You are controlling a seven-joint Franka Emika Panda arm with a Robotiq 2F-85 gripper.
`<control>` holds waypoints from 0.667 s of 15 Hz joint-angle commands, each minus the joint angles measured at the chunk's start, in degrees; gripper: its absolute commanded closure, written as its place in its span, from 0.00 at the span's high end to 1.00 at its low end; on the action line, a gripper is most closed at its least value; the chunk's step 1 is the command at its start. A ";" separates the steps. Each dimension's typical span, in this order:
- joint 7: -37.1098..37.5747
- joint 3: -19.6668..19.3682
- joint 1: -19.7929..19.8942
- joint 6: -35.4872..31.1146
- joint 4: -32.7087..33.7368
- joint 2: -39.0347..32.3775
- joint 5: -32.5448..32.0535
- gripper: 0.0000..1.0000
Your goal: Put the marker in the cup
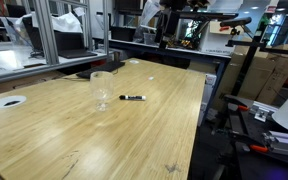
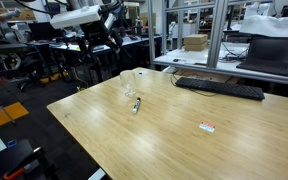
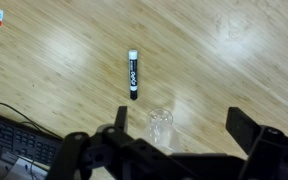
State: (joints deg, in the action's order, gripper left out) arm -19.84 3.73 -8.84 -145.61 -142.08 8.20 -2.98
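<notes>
The black marker point(image 3: 133, 73) lies flat on the wooden table point(image 3: 214, 50), apart from the cup. The cup point(image 3: 160, 125), a clear stemmed glass, stands upright just beyond the marker's end. Both exterior views show them: the marker point(image 1: 132, 98) point(image 2: 136, 104) lies beside the cup point(image 1: 102, 88) point(image 2: 129, 82). My gripper point(image 3: 181, 122) hangs well above the table, open and empty. In the wrist view the cup shows between its two fingers. In an exterior view the gripper point(image 2: 113, 38) is up behind the table's far edge.
A black keyboard point(image 2: 219, 88) lies near one table edge and also shows in the wrist view point(image 3: 9, 135). A small red-and-white label point(image 2: 207, 127) lies on the wood. A white round disc point(image 1: 9, 101) sits near a corner. Desks, frames and equipment surround the table.
</notes>
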 commanded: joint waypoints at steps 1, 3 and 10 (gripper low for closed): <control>-0.05 0.29 0.32 0.11 0.10 0.25 0.07 1.00; -0.07 0.25 0.29 0.11 0.10 0.61 0.07 1.00; -0.08 0.25 0.29 0.11 0.10 0.59 0.07 1.00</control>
State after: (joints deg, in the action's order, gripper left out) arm -19.92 3.66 -8.86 -145.61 -142.05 8.78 -2.98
